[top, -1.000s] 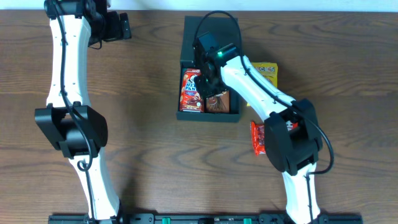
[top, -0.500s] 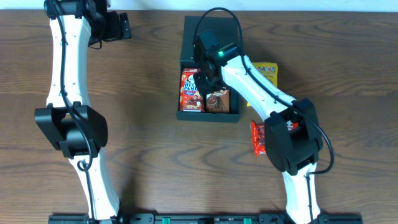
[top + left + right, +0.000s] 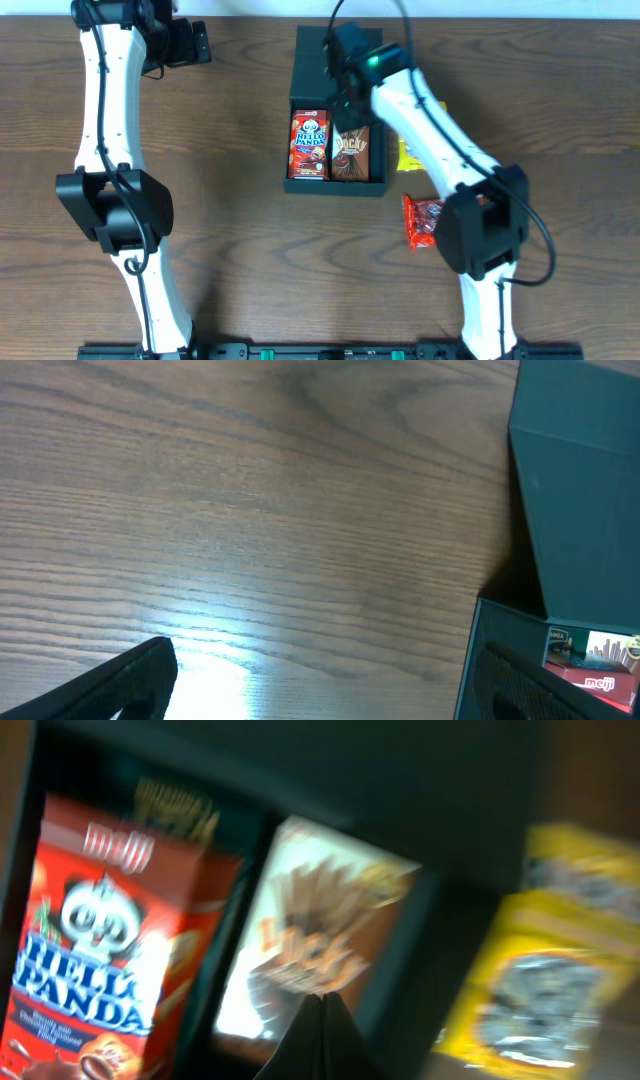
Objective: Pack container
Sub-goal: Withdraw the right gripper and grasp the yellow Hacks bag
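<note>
The dark teal container (image 3: pixel 312 70) stands open at the table's far middle, its flap lid at the back. A red Hello Panda box (image 3: pixel 309 146) and a brown Pocky box (image 3: pixel 351 155) lie side by side in it. My right gripper (image 3: pixel 340 100) hovers over the container's far half, shut and empty; in the right wrist view its tips (image 3: pixel 322 1005) are above the Pocky box (image 3: pixel 320 920), beside the Hello Panda box (image 3: pixel 100 950). My left gripper (image 3: pixel 195 42) is open and empty at the far left (image 3: pixel 330 695), left of the container (image 3: pixel 580 480).
A yellow snack pack (image 3: pixel 412 150) lies right of the container, partly under my right arm, and shows in the right wrist view (image 3: pixel 540 960). A red snack pack (image 3: pixel 420 220) lies on the wooden table nearer the front right.
My right gripper has drawn back from the Pocky box toward the container's far end. The Pocky box now lies uncovered in the container. The left arm has not moved.
</note>
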You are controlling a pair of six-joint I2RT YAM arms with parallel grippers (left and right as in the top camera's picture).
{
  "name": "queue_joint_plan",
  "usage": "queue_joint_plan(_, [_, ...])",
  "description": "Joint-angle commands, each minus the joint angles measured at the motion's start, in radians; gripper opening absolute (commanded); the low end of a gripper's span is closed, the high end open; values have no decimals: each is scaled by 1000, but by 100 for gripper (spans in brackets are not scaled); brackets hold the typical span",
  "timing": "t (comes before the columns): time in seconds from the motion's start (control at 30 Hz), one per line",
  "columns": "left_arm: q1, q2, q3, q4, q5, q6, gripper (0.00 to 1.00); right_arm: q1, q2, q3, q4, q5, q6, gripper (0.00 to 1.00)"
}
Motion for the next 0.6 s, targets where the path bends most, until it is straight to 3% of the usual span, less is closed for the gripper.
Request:
queue_joint_plan(0.0, [2, 9, -6, -8, -1, -1, 95, -91, -51, 30, -6, 84, -11, 2])
queue_joint_plan(0.13, [3, 9, -6, -14, -8, 0, 95, -217, -47, -9, -11, 72, -11, 2])
queue_joint_plan(0.17, [3, 9, -6, -14, -8, 0, 95, -248, -47, -26, -8, 53, -13, 8])
queue_joint_plan(0.23, [3, 9, -6, -10, -8, 0, 95, -302, -47, -63, 3, -26, -39, 32])
queue_joint_plan(0.3, [3, 9, -6, -2, -8, 0, 95, -332, -47, -110, 29, -84, -49, 44])
queue_joint_plan(0.4, [3, 9, -6, 8, -8, -1, 95, -346, -47, -217, 113, -88, -53, 71])
queue_joint_plan(0.47, [3, 9, -6, 9, -8, -1, 95, -341, -46, -269, 163, -88, -56, 80])
queue_joint_plan(0.57, [3, 9, -6, 8, -8, -1, 95, -335, -46, -324, 235, -88, -56, 87])
